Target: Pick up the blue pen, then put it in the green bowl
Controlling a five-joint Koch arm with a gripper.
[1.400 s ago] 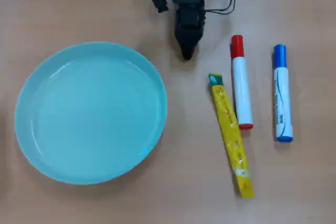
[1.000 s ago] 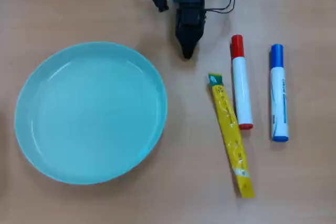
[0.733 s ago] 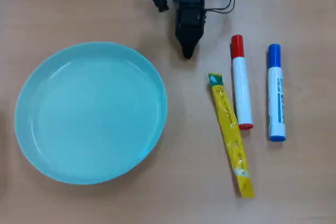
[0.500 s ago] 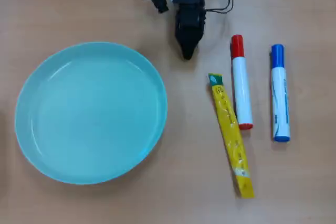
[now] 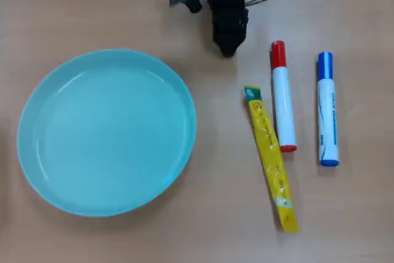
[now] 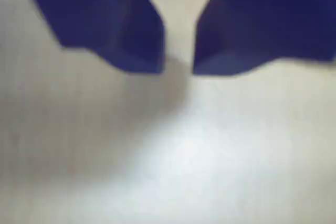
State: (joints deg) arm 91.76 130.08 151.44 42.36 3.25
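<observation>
Hanging near the top edge of the overhead view, my claw (image 5: 228,50) has hold of nothing; in the wrist view its two dark tips (image 6: 178,69) stand with only a narrow slit between them, nearly closed, over bare, blurred tabletop.

Going left to right in the overhead view: the green bowl (image 5: 37,152) lies well off to my left and lower in the picture, flat, mouth up and empty. Its rim is low and its mouth is far wider than any marker is long, so I judge that a drop will need little aim. Between the bowl and me the wooden table (image 5: 215,170) is bare, which looks like an open lane for the carry.

Next, lower than my tips and a little to the right, lies a yellow sachet (image 5: 271,158), slanting away from me. Just beside it on the right is the red-capped marker (image 5: 282,100), cap end towards the top of the picture, its far end almost against the sachet.

The blue pen (image 5: 327,112) is the farthest right, parallel to the red one, with a clear strip of table between them. That gap, and the bare table beyond the pen's right side, should leave room for my jaws to straddle its barrel once I widen them. I would reach past the red marker to get there.
</observation>
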